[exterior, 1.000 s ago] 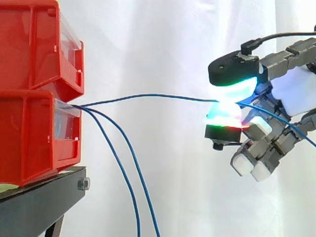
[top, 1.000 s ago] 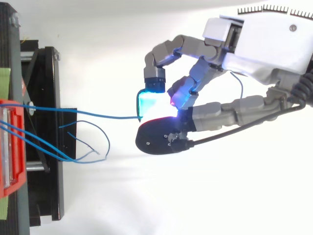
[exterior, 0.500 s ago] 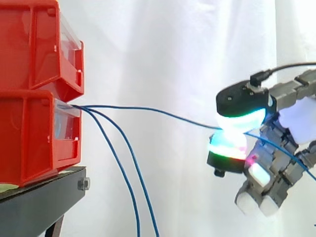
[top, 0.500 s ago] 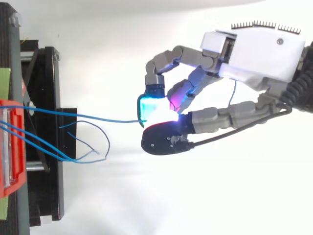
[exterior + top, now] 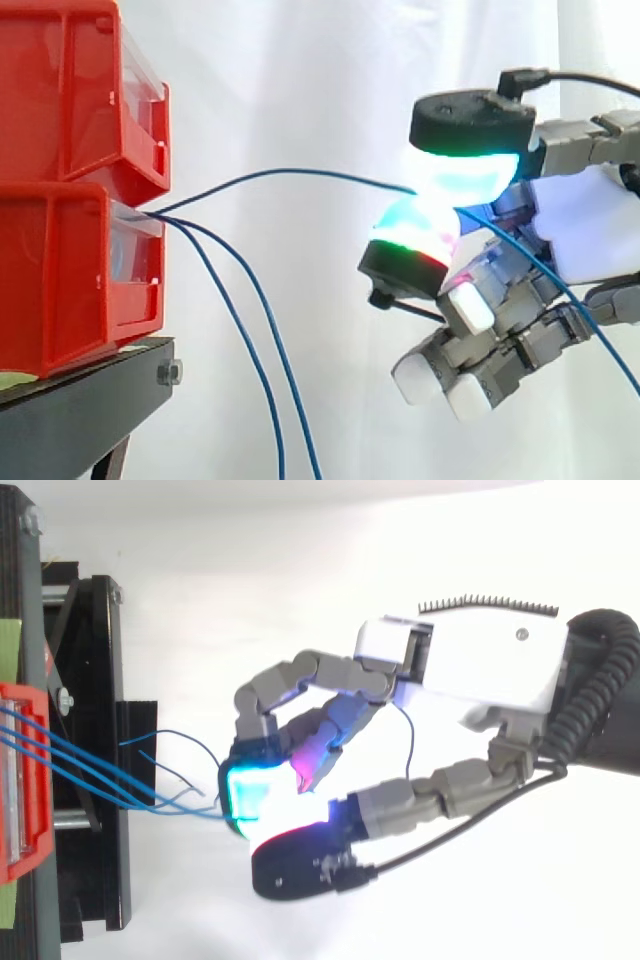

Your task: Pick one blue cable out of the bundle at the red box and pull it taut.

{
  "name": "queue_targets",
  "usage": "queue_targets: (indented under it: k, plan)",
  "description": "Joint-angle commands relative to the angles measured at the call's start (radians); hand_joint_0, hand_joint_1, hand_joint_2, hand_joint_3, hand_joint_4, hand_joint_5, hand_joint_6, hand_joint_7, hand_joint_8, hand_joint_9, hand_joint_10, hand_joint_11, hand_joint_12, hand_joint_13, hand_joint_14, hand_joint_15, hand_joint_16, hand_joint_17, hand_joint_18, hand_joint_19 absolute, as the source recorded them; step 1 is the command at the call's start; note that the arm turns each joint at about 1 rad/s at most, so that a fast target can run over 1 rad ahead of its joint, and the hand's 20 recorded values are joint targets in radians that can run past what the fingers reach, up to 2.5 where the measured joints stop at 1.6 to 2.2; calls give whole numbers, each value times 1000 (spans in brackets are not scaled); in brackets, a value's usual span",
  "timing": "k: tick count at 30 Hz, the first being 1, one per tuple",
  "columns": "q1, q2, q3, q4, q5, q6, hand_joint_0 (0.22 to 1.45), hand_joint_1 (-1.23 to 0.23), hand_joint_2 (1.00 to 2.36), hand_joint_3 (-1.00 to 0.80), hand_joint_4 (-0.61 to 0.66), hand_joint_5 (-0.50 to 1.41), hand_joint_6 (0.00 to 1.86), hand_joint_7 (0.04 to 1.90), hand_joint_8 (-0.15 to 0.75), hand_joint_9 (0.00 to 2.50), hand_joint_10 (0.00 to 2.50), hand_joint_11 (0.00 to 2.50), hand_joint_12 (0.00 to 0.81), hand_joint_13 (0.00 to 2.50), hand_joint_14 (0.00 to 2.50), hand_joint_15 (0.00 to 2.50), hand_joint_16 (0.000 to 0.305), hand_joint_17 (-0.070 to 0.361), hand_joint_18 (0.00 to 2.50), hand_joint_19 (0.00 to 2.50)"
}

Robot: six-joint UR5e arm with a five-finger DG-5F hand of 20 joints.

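So the hand (image 5: 580,225) came in from the right and had one blue cable (image 5: 290,172) pinched between two of its glowing pads (image 5: 465,170), a cyan-green one on top and a green-red one pressing up from below. The rest of the fingers were curled in underneath with nothing in them. The cable left the front of the lower red box (image 5: 60,270), rose in a soft arch across the gap and dropped into the pinch, so it was bowed, not a straight line. Past the pinch its free length ran on down and to the right, in front of the palm. The pinch sat a bit higher than where the cable left the box, and well clear of the box itself. The other two blue cables (image 5: 272,325) just hung from that same opening and drooped down past the black stand (image 5: 80,400), not touching the hand in the side view. From above, the hand (image 5: 480,665) was reaching left toward the box (image 5: 25,780), the lit pads were just off the stand's edge, and the blue strands fanned out from the box toward them, with a couple of loose ends curling nearby.
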Motion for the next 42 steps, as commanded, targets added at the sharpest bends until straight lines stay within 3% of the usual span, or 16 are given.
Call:
queue_targets:
  k: [1, 8, 42]
  plan:
    - [6, 0, -1, 30, -30, -4, 642, -894, 1070, 105, -94, -89, 886, 1389, 323, 758, 11, 408, 404, 603, 11, 302, 60, 134, 579, 304]
    - [12, 0, -1, 32, -36, -6, 639, -895, 1076, 100, -94, -90, 884, 1392, 320, 743, 9, 395, 404, 576, 10, 291, 60, 135, 560, 289]
    - [11, 0, -2, 33, -35, -6, 632, -893, 1092, 88, -87, -90, 882, 1394, 322, 736, 9, 398, 399, 568, 10, 297, 61, 137, 540, 287]
